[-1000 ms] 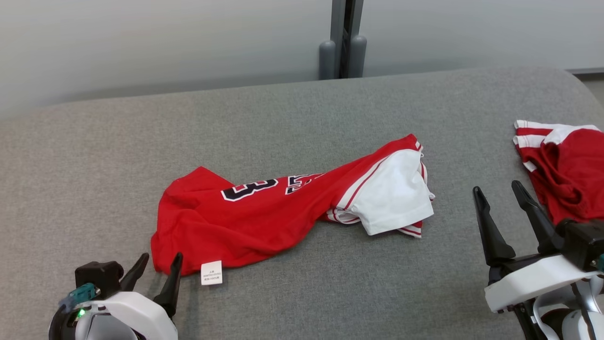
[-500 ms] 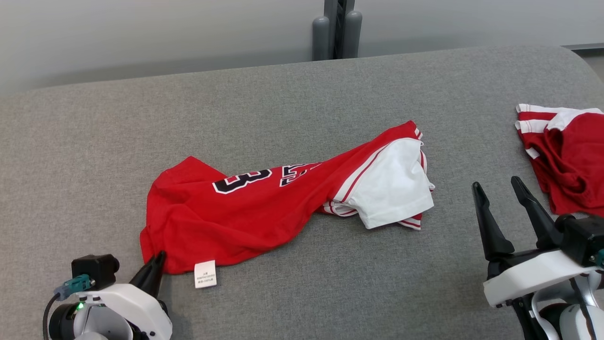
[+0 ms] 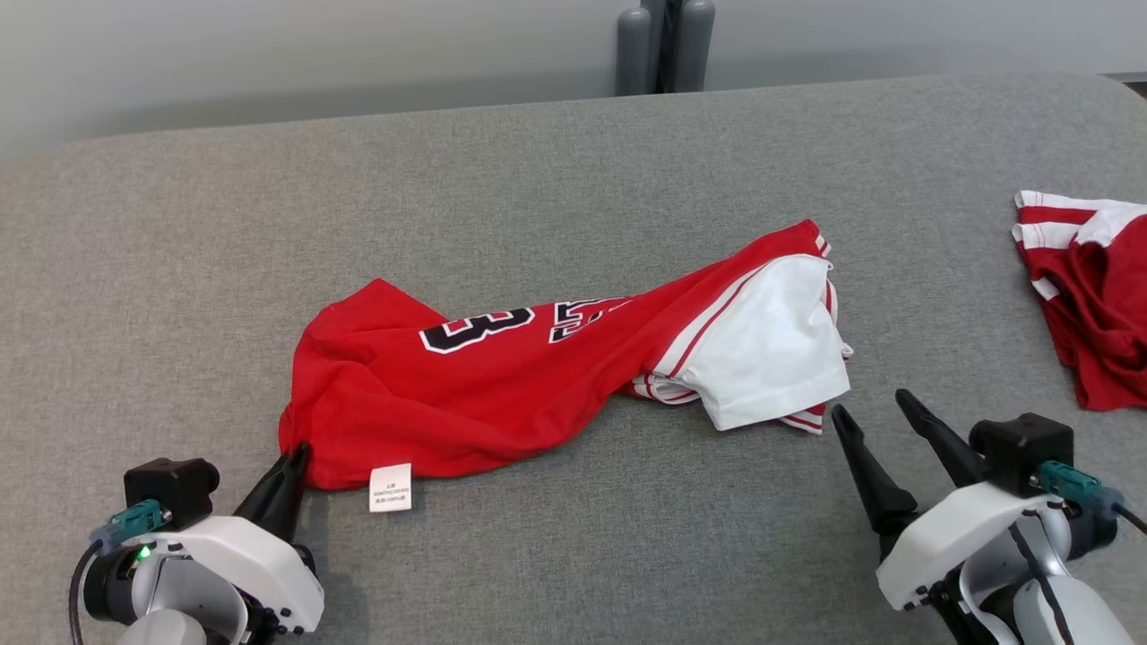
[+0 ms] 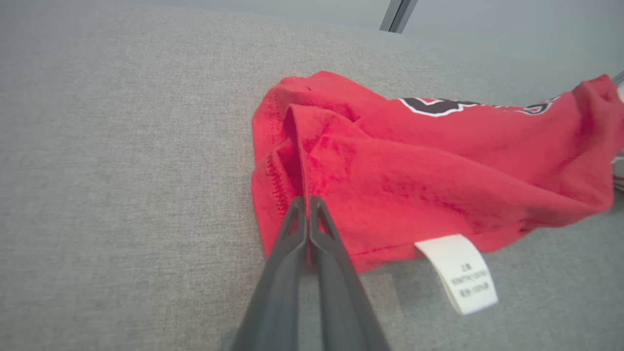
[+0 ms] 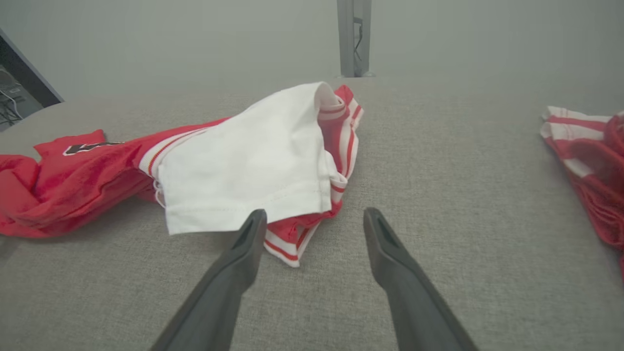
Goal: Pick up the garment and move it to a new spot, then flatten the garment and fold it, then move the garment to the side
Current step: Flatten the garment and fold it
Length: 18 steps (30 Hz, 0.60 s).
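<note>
"While the left gripper is under review, what is its condition?"

"Clenched. Both fingers are pressed together, pinching a raised fold at the near corner of the garment. In the left wrist view the red cloth ridges up directly at the fingertips."

"Location of the garment relative to that tool?"

"It runs from the fingertips forward and off to the gripper's right, lying on the grey cushion. A white care label hangs off the hem just to the right of the fingers, flat on the cushion."

"Appearance?"

"Red jersey, crumpled and twisted along its length, not flat. Black numerals edged in white show on top, partly lost in the folds. The far end is a white sleeve with red-and-white striped trim bunched beneath it."

"Right gripper?"

"Released, fingers spread wide, gripping nothing. The striped trim and the sleeve's edge lie just ahead of its left finger; whether that finger touches the cloth cannot be told. Bare cushion lies ahead of its right finger."

"Anything else noted?"

"A second red-and-white garment, rumpled, lies well apart to the right gripper's right."
</note>
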{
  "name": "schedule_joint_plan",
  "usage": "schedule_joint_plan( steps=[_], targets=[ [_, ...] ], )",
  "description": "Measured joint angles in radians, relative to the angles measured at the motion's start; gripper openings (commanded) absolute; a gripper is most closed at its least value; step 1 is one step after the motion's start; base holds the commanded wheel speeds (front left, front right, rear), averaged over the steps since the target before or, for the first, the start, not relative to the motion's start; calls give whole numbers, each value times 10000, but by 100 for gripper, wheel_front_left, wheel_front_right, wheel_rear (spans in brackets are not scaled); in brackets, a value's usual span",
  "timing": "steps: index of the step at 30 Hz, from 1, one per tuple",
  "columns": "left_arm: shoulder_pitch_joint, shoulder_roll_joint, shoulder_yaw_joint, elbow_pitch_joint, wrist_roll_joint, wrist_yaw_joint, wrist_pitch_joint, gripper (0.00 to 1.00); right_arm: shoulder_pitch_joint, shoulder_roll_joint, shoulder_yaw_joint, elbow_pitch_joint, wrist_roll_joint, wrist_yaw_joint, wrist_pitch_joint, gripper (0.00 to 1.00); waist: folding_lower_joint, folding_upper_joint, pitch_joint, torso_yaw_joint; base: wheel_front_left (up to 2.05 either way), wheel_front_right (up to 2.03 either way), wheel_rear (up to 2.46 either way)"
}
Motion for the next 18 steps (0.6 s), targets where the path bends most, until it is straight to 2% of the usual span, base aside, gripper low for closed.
schedule_joint_plan(
  steps=[7, 10, 11, 18],
  targets=[
    [-118, 31, -50, -194, 17, 61, 13, 0, -1020, -15, 629, 1402, 454, 0, -677, 100, 0, 0, 244, 144, 0, 0, 0],
    [-125, 31, -88, -240, 44, 63, 13, 0, -1312, -29, 872, 1831, 608, 0, -859, 13, 0, 0, 304, 225, 0, 0, 0],
    [-130, 31, -100, -261, 46, 67, 10, 0, -1383, -46, 920, 1948, 648, 0, -951, 0, 0, 0, 328, 250, 0, 0, 0],
    [-152, 33, 77, -537, 36, 142, -336, 0, -1625, -268, 936, 2019, 1150, 0, -1452, 0, 0, 0, 432, 334, 0, 0, 0]
  ],
)
